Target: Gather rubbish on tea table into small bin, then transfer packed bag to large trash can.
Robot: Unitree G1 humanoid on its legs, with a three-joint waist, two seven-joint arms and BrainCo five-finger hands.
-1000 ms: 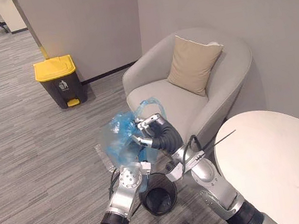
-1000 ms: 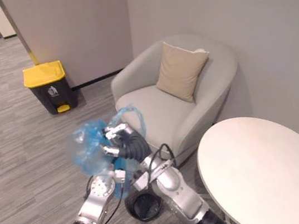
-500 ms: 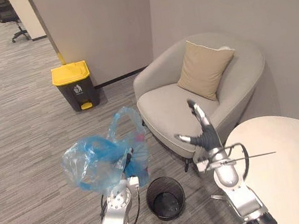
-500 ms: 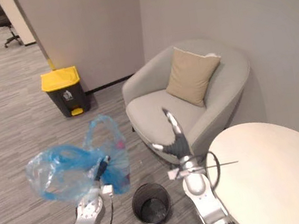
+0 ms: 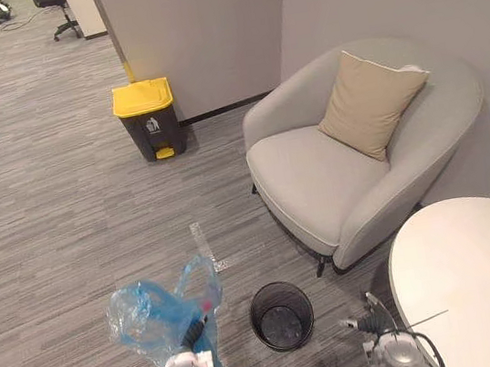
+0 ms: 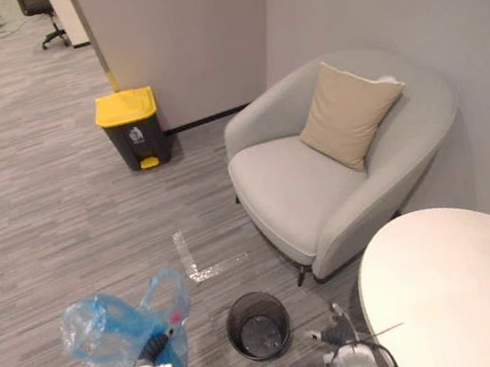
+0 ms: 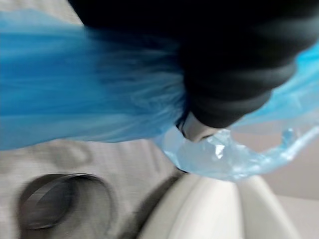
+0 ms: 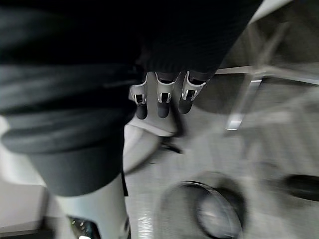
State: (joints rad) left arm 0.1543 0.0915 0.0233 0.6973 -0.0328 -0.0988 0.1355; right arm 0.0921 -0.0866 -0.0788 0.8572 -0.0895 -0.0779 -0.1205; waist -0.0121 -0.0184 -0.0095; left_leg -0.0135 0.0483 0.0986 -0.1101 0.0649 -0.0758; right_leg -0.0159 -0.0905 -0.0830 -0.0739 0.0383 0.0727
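Left hand gripping the packed bag, held clear of the small bin.

Left hand [image 5: 194,332], at seven o'clock, had its fingers curled round the gathered neck of the blue bag [image 5: 149,316], probably to keep the rubbish closed in and off the carpet for carrying. Large trash can [image 5: 151,119], yellow lid down, stood well apart at eleven o'clock against the wall. Small bin [image 5: 281,315] sat bagless at six o'clock, near the bag. Right hand [image 5: 373,319], at five o'clock by the tea table [image 5: 482,286] edge, showed straight fingers and nothing held, seemingly parked out of the way.
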